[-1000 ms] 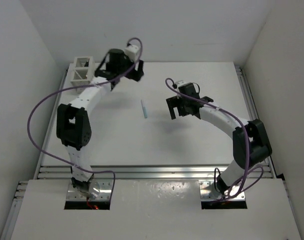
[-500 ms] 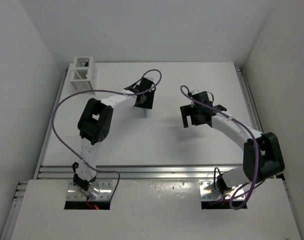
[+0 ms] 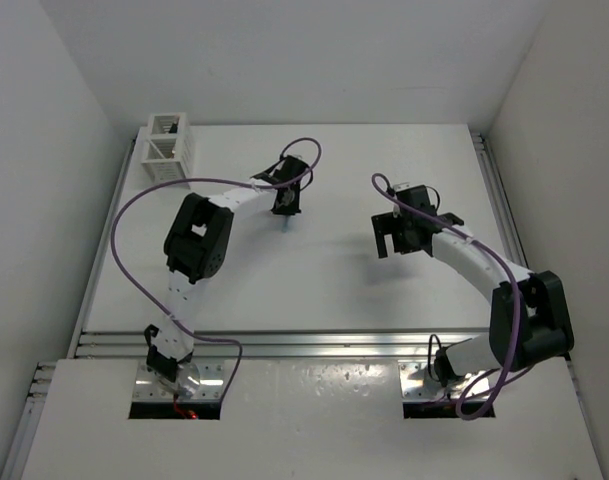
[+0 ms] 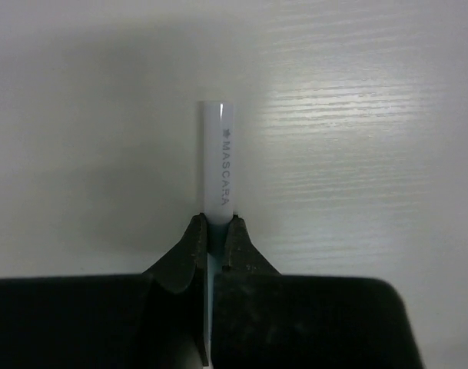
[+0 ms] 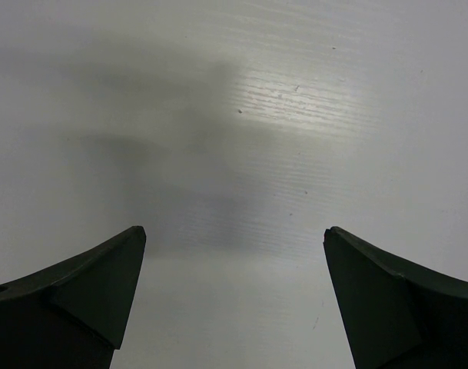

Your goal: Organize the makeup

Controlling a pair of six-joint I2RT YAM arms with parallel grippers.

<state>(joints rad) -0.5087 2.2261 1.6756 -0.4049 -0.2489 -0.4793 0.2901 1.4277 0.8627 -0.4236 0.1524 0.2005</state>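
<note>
One piece of the makeup shows: a slim light blue stick (image 4: 217, 161) printed MASCARA, lying on the white table (image 3: 334, 290). My left gripper (image 4: 217, 223) is shut on its middle, the stick poking out past the fingertips. From above, the left gripper (image 3: 287, 203) covers most of the stick, and only a pale tip (image 3: 285, 222) peeks out below it. My right gripper (image 3: 403, 236) hovers open to the right of the middle. Between its fingers (image 5: 103, 277) in the right wrist view lies only bare table. No other makeup is in view.
A white slatted box (image 3: 167, 150) stands in the back left corner of the table. Metal rails (image 3: 314, 344) run along the near edge, and white walls close in both sides.
My left arm swung from the slatted box to the middle of the table, came down over the light blue stick and shut on it. My right arm drifted a little right and toward the near edge.
</note>
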